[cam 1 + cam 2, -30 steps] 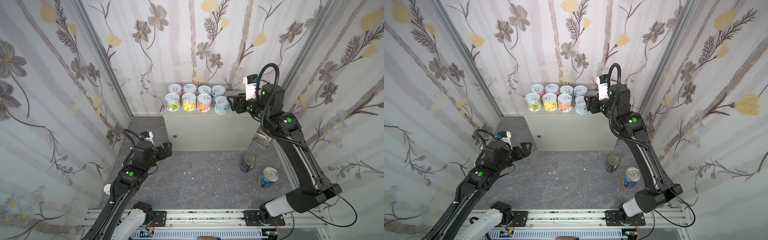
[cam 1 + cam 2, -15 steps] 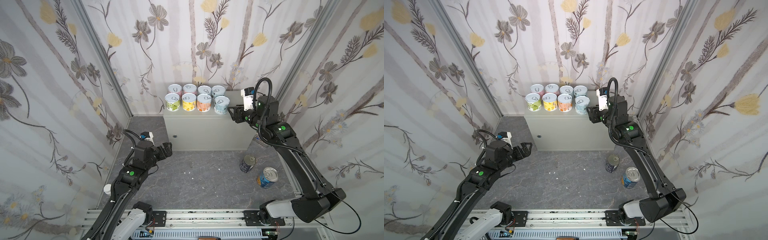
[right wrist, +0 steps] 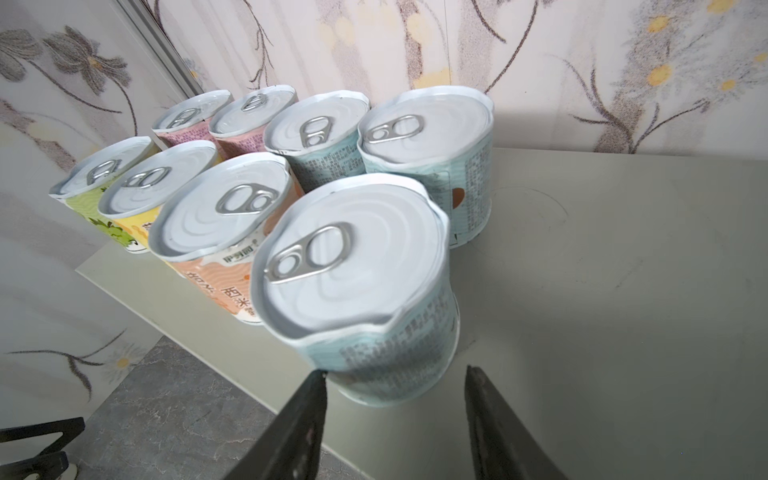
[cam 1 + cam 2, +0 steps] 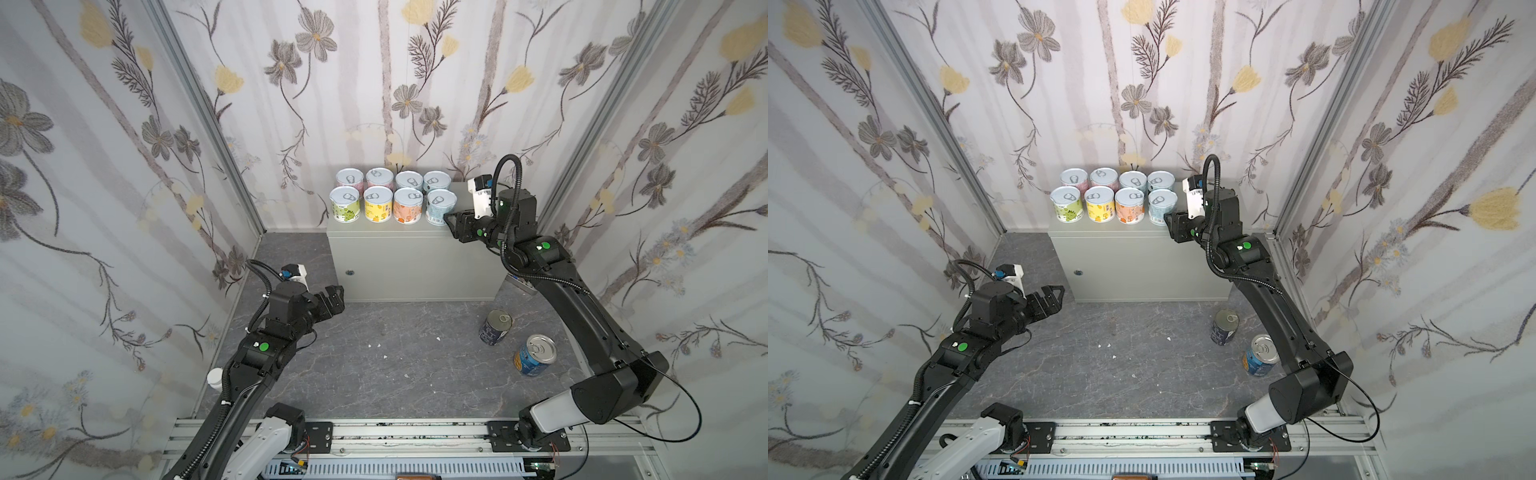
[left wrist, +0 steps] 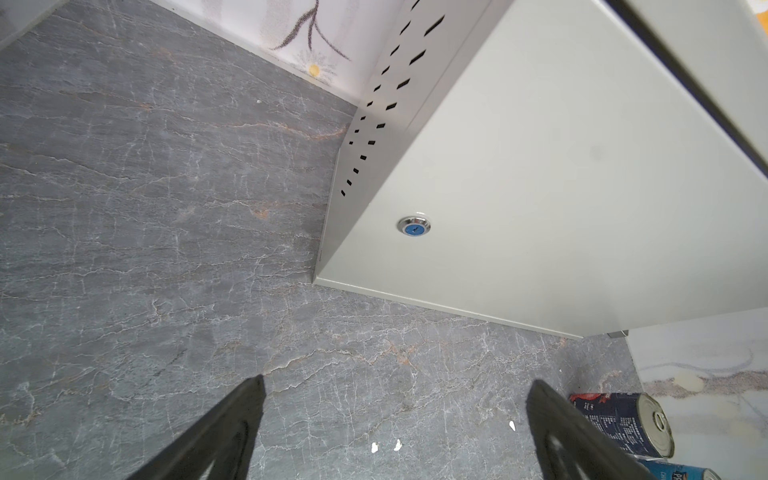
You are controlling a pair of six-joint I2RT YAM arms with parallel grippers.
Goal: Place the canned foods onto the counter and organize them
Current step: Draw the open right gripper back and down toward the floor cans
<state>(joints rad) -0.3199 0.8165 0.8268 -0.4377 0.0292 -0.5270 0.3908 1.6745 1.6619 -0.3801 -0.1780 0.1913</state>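
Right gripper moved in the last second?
Yes. The right gripper has dropped in both top views, toward the counter's front edge, beside the light-blue can.

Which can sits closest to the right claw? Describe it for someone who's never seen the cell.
Find the grey-green counter against the back wall; eight short cans stand on it in two rows of four. Take the front row's right end, by the right claw: the pale blue can, unlike the orange can beside it.

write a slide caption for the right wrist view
eight pull-tab cans in two rows of four on the grey-green counter, right gripper jaws apart close by the nearest blue can
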